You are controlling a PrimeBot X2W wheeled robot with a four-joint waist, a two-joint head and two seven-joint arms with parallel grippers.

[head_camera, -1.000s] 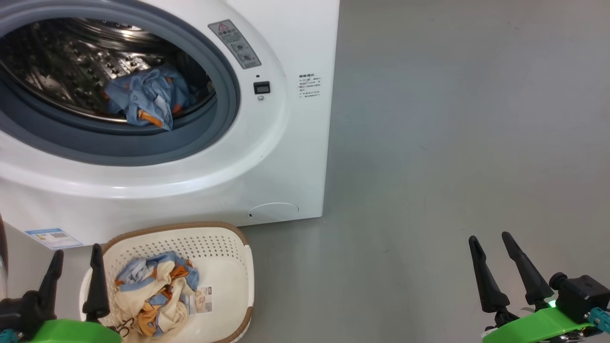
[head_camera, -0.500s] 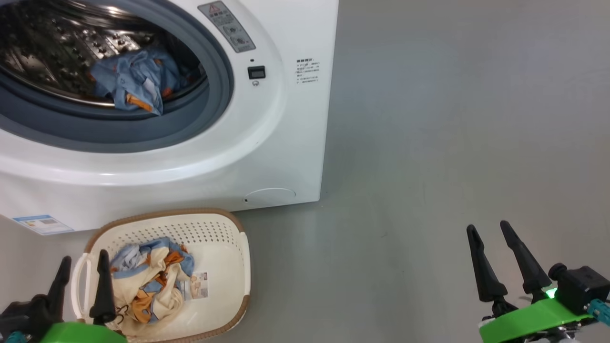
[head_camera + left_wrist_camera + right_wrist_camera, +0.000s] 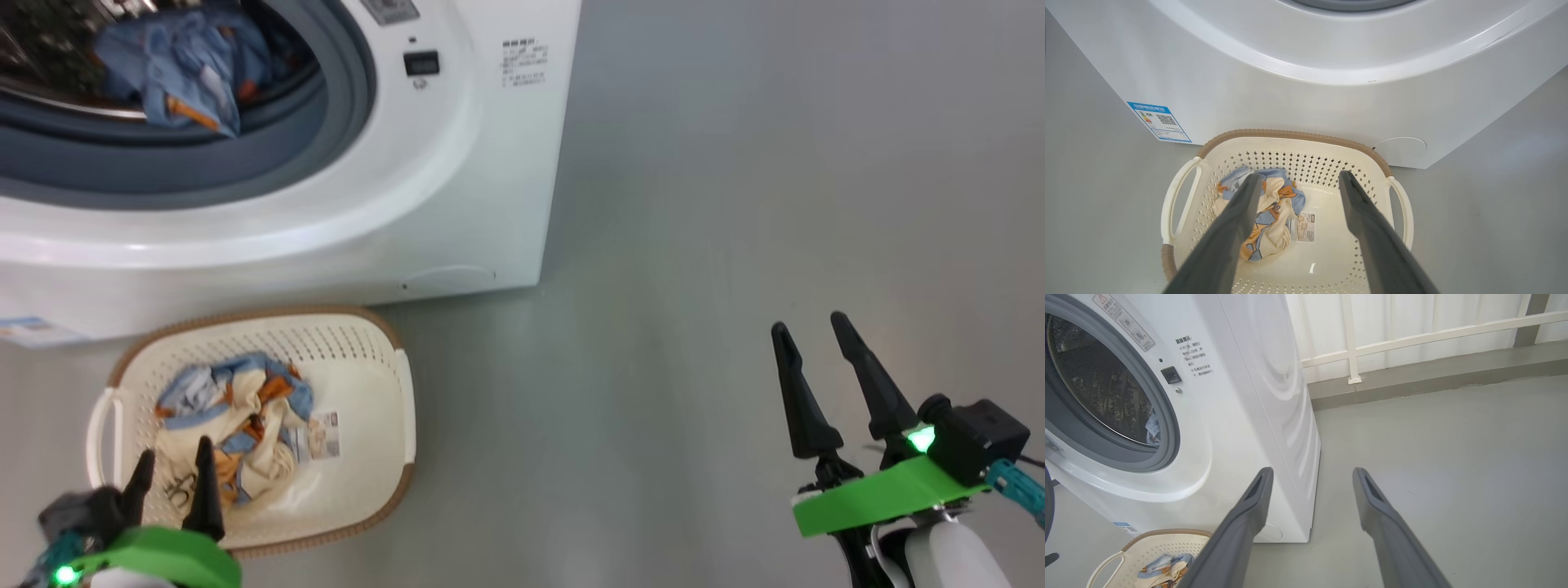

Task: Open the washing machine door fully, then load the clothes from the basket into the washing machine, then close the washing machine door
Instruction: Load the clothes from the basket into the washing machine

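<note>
The white washing machine (image 3: 457, 163) stands on the grey floor (image 3: 735, 204) with its drum mouth uncovered. A crumpled blue and orange garment (image 3: 180, 65) lies inside the steel drum (image 3: 1106, 396), just behind the grey rubber seal (image 3: 326, 139). The cream perforated basket (image 3: 1290, 134) sits on the floor just in front of the machine, below the opening, between the blue sticker (image 3: 1159, 121) and the round cap (image 3: 1399, 146). The clothes (image 3: 229, 416), a bundle of blue, orange and cream fabric, lie in the basket's left half beside a paper label (image 3: 1305, 227) on its bottom. The left pincer (image 3: 175, 447) hovers over the basket, fingers spread apart and holding nothing, one finger above the bundle. The right pincer (image 3: 808, 322) hangs well to the right over bare floor, its fingers also apart and empty.
</note>
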